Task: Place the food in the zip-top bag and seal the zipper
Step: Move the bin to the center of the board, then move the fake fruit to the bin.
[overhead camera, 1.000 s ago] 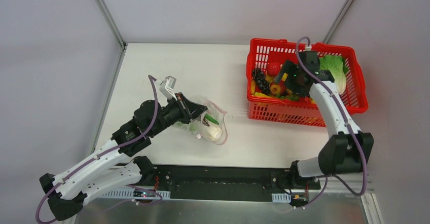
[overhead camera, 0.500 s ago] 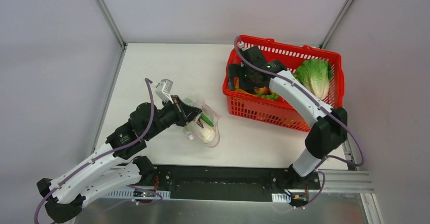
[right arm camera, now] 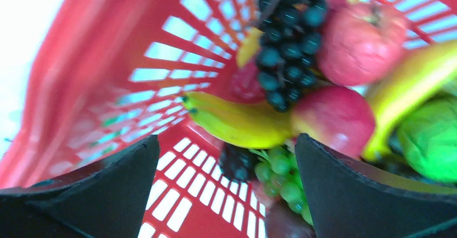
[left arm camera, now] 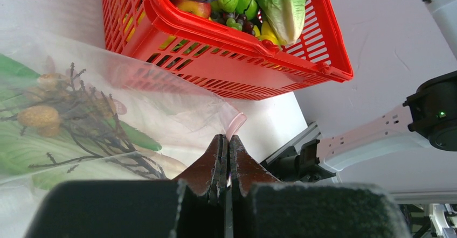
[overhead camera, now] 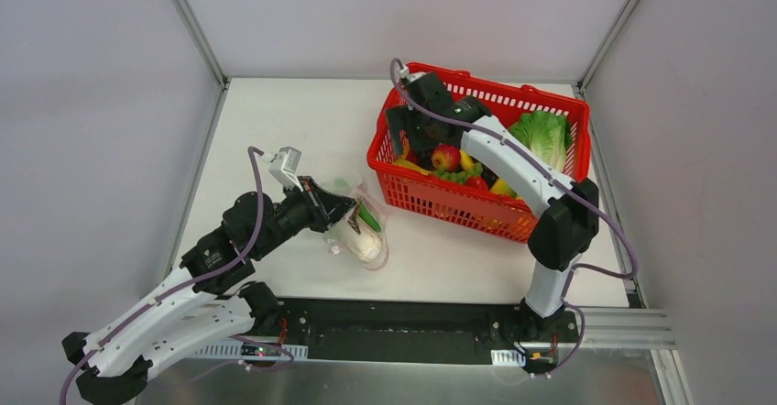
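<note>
My left gripper (overhead camera: 344, 208) is shut on the pinkish zipper strip (left arm camera: 236, 124) at the edge of the clear zip-top bag (overhead camera: 365, 228). The bag hangs from this gripper, with a white oval piece (overhead camera: 368, 246) and a long green vegetable (overhead camera: 373, 215) inside. The left wrist view shows the bag (left arm camera: 108, 92) spread ahead of the closed jaws. My right gripper (overhead camera: 414, 141) is inside the left end of the red basket (overhead camera: 431, 199), low over the food. In the right wrist view it (right arm camera: 226, 195) is wide open and empty. Ahead of it lie a yellow banana (right arm camera: 237, 124), red fruits (right arm camera: 335, 118), dark grapes (right arm camera: 285, 33) and green grapes (right arm camera: 281, 180).
A green lettuce (overhead camera: 542, 136) lies in the basket's right end, also seen in the left wrist view (left arm camera: 283, 6). The basket stands slanted, its left corner close to the bag. Grey walls enclose the white table (overhead camera: 293, 130) at the back and sides. The arm bases sit at the near edge.
My right arm has swung left, and the basket has slid left and turned with it, closer to the bag. My left gripper has drawn the bag slightly left and nearer.
</note>
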You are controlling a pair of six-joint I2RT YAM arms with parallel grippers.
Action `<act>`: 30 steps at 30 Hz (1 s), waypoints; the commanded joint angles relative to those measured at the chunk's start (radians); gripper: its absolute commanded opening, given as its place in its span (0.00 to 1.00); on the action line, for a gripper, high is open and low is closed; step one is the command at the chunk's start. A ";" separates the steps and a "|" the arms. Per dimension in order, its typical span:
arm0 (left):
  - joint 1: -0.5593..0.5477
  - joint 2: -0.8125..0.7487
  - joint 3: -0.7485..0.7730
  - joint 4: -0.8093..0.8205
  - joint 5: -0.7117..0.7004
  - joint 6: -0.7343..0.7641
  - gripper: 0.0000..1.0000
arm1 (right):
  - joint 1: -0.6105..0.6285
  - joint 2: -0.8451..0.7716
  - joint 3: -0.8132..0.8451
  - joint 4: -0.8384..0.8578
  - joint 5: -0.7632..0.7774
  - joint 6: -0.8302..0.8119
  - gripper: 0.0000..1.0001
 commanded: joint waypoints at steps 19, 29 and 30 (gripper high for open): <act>-0.001 0.011 0.028 0.020 0.020 0.042 0.00 | -0.351 -0.526 -0.494 -0.330 0.139 0.317 1.00; -0.001 0.015 0.019 0.034 0.020 0.036 0.00 | -0.355 -0.627 -0.608 0.013 -0.123 0.369 0.86; -0.001 0.019 0.020 0.034 0.022 0.036 0.00 | -0.355 -0.638 -0.614 0.051 -0.196 0.378 0.84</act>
